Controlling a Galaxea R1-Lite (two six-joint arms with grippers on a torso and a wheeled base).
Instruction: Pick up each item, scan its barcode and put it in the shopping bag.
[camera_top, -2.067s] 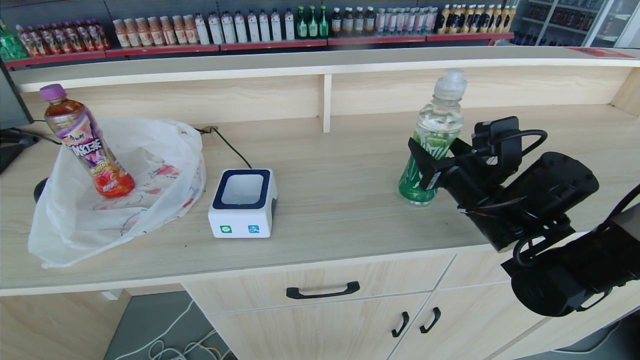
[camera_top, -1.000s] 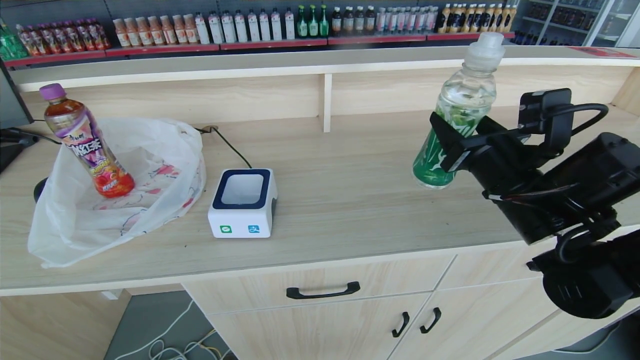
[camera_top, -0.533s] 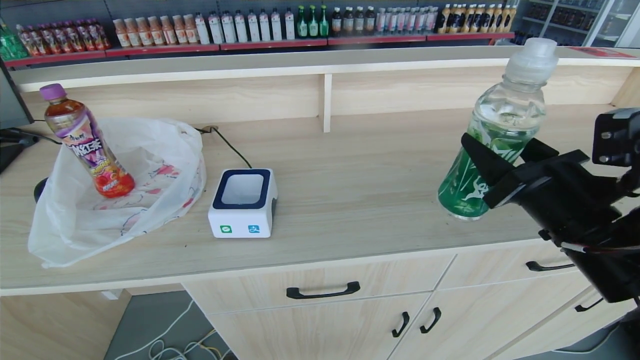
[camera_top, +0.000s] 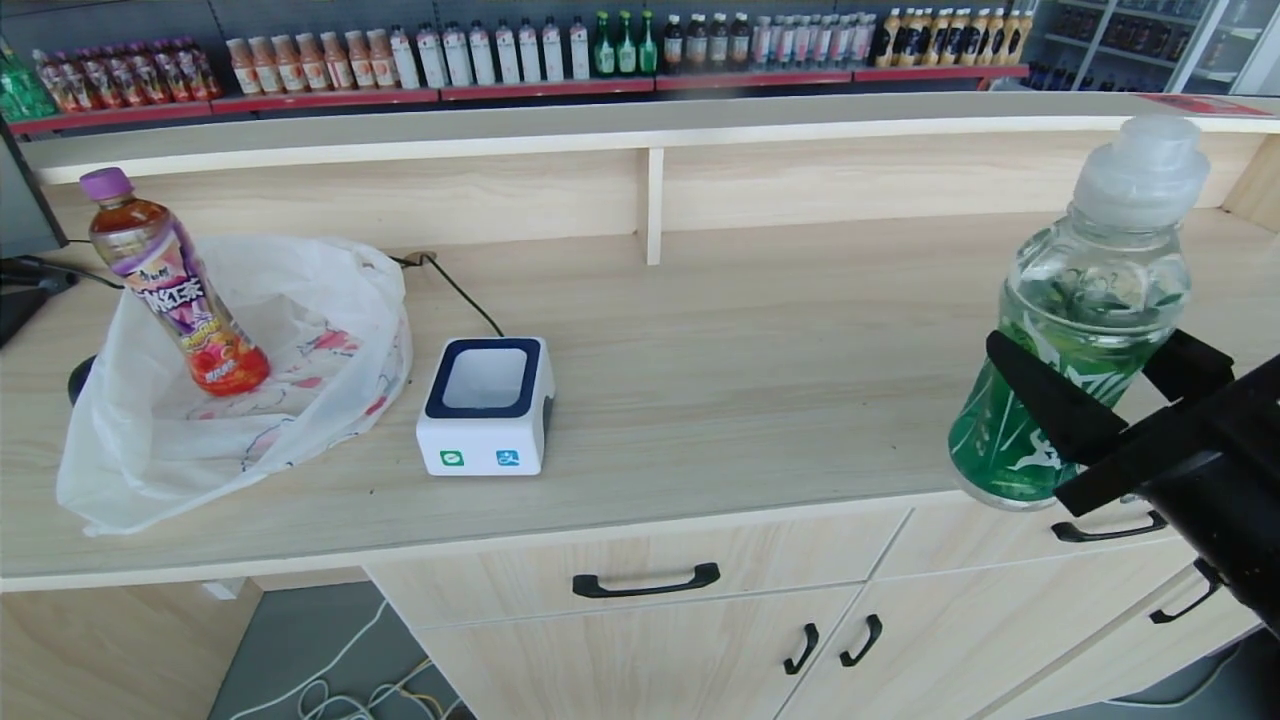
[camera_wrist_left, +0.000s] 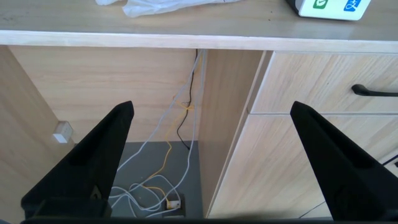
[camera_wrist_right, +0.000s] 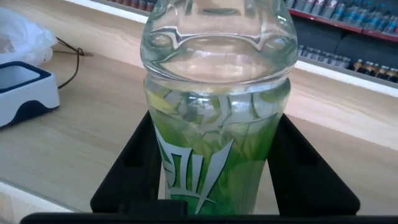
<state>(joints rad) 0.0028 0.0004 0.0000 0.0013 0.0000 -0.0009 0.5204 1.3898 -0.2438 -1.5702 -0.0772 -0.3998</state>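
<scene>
A clear bottle with a green label (camera_top: 1080, 330) hangs upright in the air at the right, above the counter's front edge, with my right gripper (camera_top: 1110, 395) shut on its lower body. The right wrist view has that green-label bottle (camera_wrist_right: 217, 124) between the two black fingers (camera_wrist_right: 134, 168). A white barcode scanner (camera_top: 487, 404) with a dark blue rim sits mid-counter. At the left lies the white shopping bag (camera_top: 240, 390), with a purple-capped tea bottle (camera_top: 175, 285) standing tilted in it. My left gripper (camera_wrist_left: 211, 162) is open below the counter edge, facing the cabinet front.
The wooden counter (camera_top: 700, 380) has a raised back ledge with a vertical divider (camera_top: 653, 205). A black cable (camera_top: 455, 290) runs from the scanner to the back. Drawers with black handles (camera_top: 645, 582) sit below. Shelves of bottles (camera_top: 600, 45) line the far wall.
My right gripper has lifted the green-label bottle off the counter and carried it to the right and closer to the head camera. Bag, tea bottle and scanner have not moved.
</scene>
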